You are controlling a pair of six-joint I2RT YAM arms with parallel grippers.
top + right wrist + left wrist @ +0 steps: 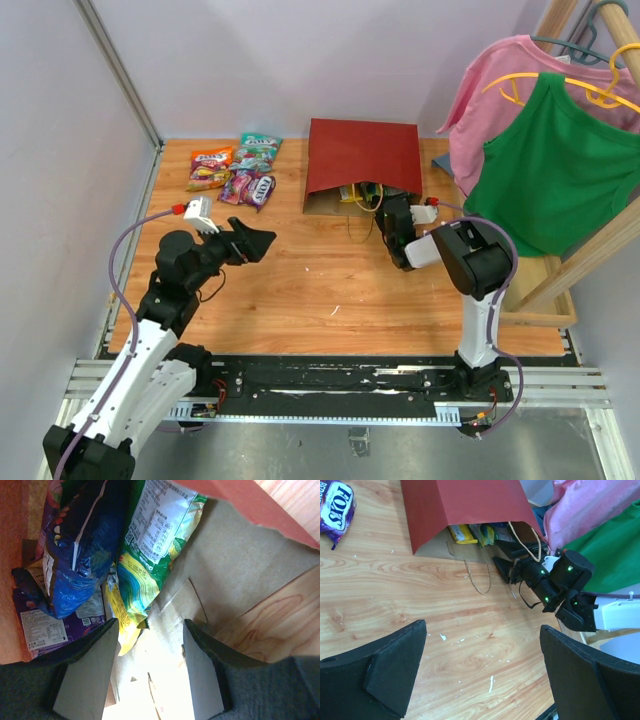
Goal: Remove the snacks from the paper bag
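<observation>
The paper bag (360, 158) lies on its side at the back of the table, dark red outside, its mouth facing the arms. My right gripper (393, 218) is at that mouth, open, with a yellow packet's end and the brown kraft inside (240, 565) between its fingers (87, 677). Just ahead of its tips lie a green-and-yellow packet (150, 535), a blue bag (82, 545) and a purple packet (40, 625). Orange (210, 168), teal (257, 150) and purple (248, 187) snacks lie on the table left of the bag. My left gripper (250, 240) hovers open over bare wood (482, 665).
A pink shirt (510, 90) and a green shirt (560, 170) hang on a wooden rack (560, 285) at the right, close to the right arm (555, 580). The bag's thin handles (480, 577) trail onto the wood. A metal rail (135, 240) borders the table's left edge.
</observation>
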